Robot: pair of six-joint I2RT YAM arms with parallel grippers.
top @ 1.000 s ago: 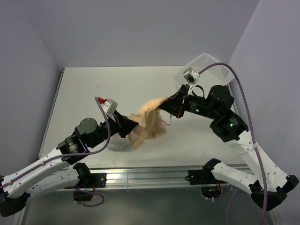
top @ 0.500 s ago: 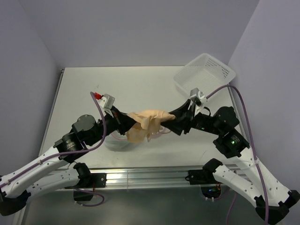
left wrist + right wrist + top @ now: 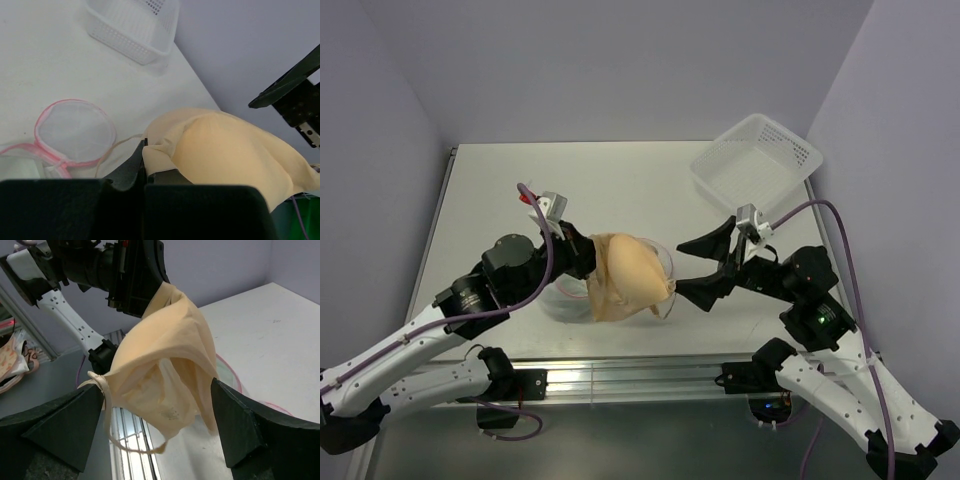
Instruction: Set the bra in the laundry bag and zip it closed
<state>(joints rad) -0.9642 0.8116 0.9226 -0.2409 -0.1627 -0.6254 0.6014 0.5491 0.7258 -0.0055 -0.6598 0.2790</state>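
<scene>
Above the tabletop (image 3: 520,190), the right fingers (image 3: 712,240) have just sprung wide and let go. The bra (image 3: 630,278), at their nine o'clock, now hangs from the clamped left fingers (image 3: 127,172) alone, seemingly over the laundry bag (image 3: 75,131); lowering it in looks next.

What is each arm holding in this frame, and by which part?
The left gripper is shut on the bra, pinching the fabric edge beside a cup. The right gripper is open and holds nothing.
</scene>
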